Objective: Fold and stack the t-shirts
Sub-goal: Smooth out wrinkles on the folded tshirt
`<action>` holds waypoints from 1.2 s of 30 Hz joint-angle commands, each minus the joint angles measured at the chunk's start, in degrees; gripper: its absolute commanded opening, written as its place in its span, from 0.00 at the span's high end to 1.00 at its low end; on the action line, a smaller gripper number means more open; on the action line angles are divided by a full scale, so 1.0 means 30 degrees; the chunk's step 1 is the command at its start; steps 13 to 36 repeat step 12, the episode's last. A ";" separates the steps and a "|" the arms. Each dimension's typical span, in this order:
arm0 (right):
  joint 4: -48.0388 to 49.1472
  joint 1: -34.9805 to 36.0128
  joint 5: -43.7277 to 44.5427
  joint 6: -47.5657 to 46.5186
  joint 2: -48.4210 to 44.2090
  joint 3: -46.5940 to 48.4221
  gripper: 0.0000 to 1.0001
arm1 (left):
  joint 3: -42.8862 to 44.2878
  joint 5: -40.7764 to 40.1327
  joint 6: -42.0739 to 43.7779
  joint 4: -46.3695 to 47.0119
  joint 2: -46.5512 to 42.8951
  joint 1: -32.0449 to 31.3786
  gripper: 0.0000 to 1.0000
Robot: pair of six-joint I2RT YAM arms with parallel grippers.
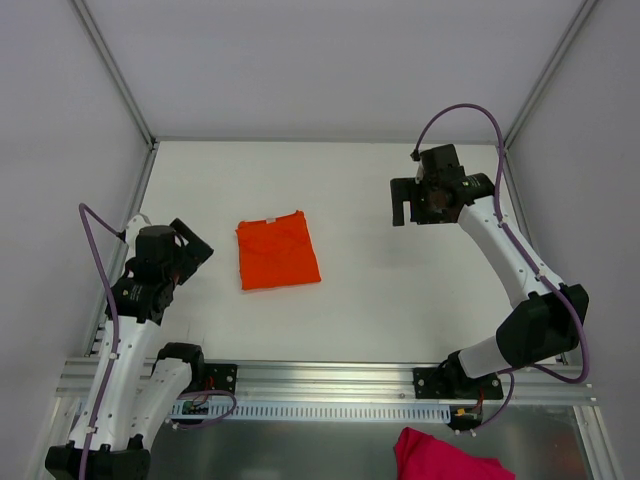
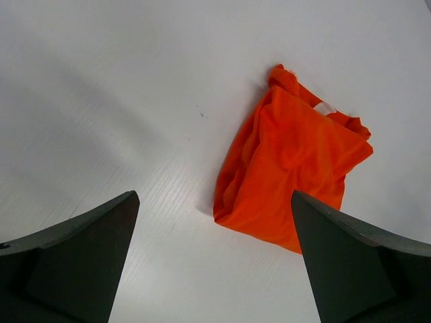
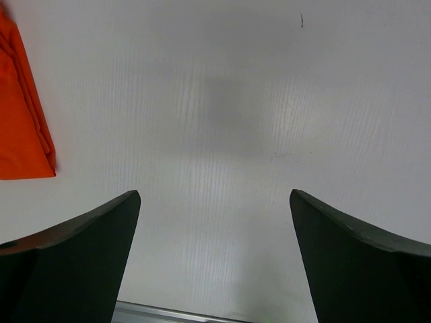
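With both sets of jaws gaping and empty, I judge the orange t-shirt (image 1: 277, 255), left of centre on the table (image 1: 400, 290), folded, so I should route the left gripper (image 2: 212, 202) and right gripper (image 3: 214, 198) around it, not across.

Your t-shirt (image 1: 278, 256) lies on the table (image 1: 400, 290), apart from both arms.
It sits ahead of your left gripper (image 2: 214, 195), nearer its right finger. From your right gripper (image 3: 214, 195) it lies ahead, out past the left finger.
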 commanded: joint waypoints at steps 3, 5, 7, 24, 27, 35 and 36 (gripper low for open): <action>0.0668 -0.0094 -0.0145 0.0089 -0.0814 0.0198 0.00 | 0.0112 0.0221 0.0270 0.0803 0.0234 0.0230 0.01; 0.0727 -0.0094 -0.0232 0.0147 -0.0785 0.0139 0.00 | 0.0171 0.0250 0.0270 0.0833 0.0351 0.0230 0.01; 0.0727 -0.0094 -0.0145 0.0206 -0.0756 0.0109 0.00 | 0.0171 0.0280 0.0270 0.0862 0.0439 0.0230 0.01; 0.0785 -0.0094 -0.0379 0.0031 -0.0638 0.0080 0.00 | 0.0230 0.0309 0.0328 0.0978 0.0586 0.0230 0.01; 0.0785 -0.0094 -0.0379 0.0031 -0.0638 0.0080 0.00 | 0.0230 0.0309 0.0328 0.0978 0.0586 0.0230 0.01; 0.0785 -0.0094 -0.0379 0.0031 -0.0638 0.0080 0.00 | 0.0230 0.0309 0.0328 0.0978 0.0586 0.0230 0.01; 0.0785 -0.0094 -0.0379 0.0031 -0.0638 0.0080 0.00 | 0.0230 0.0309 0.0328 0.0978 0.0586 0.0230 0.01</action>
